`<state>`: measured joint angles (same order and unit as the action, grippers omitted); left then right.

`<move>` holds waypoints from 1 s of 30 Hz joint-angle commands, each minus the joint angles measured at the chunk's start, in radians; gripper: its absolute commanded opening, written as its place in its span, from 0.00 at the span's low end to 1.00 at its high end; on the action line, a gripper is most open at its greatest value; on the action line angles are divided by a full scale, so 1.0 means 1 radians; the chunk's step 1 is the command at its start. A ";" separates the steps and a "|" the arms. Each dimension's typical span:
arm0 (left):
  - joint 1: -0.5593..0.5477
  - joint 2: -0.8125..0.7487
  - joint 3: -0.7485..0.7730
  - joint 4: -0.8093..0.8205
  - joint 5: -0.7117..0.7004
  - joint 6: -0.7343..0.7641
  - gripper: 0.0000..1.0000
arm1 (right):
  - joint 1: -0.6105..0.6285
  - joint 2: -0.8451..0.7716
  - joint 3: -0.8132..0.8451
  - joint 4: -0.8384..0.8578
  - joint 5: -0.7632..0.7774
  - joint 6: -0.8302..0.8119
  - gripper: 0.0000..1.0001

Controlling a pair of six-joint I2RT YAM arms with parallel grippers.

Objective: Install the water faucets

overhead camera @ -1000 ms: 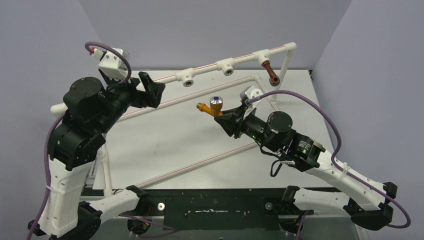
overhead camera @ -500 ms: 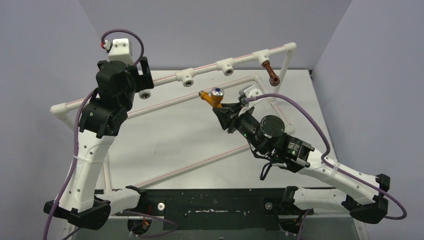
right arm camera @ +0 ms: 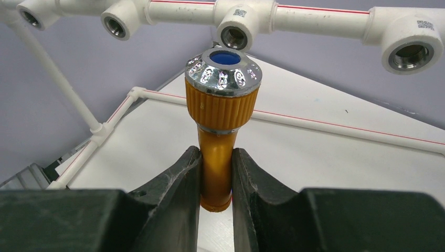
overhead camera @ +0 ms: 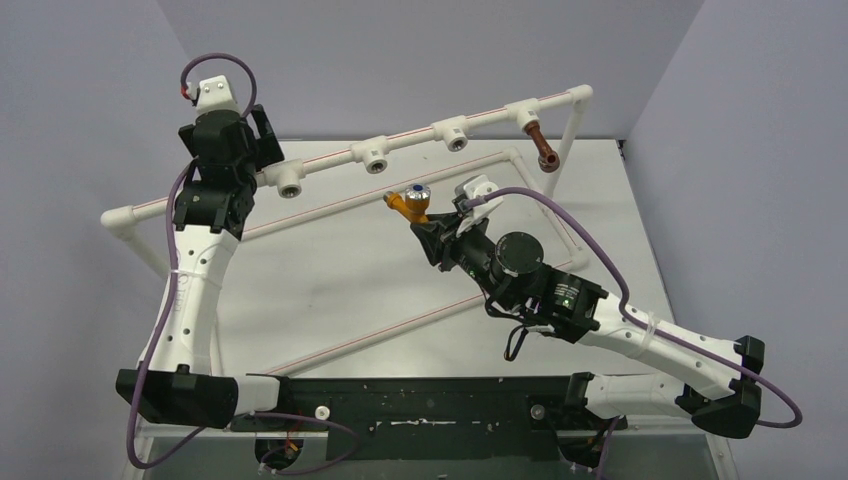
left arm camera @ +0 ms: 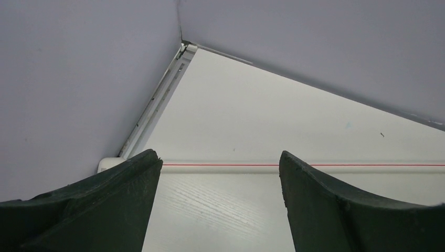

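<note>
Fingers [right arm camera: 181, 178] of right gripper [right arm camera: 216, 157] clamped on ribbed orange-yellow faucet with silver cap [right arm camera: 223, 105], near white plastic pipe rail [right arm camera: 325, 18], left gripper [left arm camera: 218, 168] spread wide, empty, dark reddish-brown faucet [overhead camera: 543, 150] hanging off rail's right end

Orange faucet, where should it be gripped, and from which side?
On the orange faucet, likely the smooth narrow stem just below the ribbed knob, approached from the end away from the knob. The right gripper is shut on it there: the straight sides sit flat between the fingers, and the wider knob blocks slipping through.
</note>
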<state>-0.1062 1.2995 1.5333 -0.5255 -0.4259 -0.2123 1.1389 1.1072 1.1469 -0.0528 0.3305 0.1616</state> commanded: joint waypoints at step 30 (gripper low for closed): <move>-0.033 -0.132 -0.487 0.167 0.069 -0.107 0.77 | 0.116 0.020 -0.182 0.541 0.255 -0.347 0.00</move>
<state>-0.1154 1.1400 1.1843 -0.1158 -0.4072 -0.3119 1.2446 1.1069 0.9611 0.3176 0.5362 -0.0986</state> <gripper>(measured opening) 0.771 0.226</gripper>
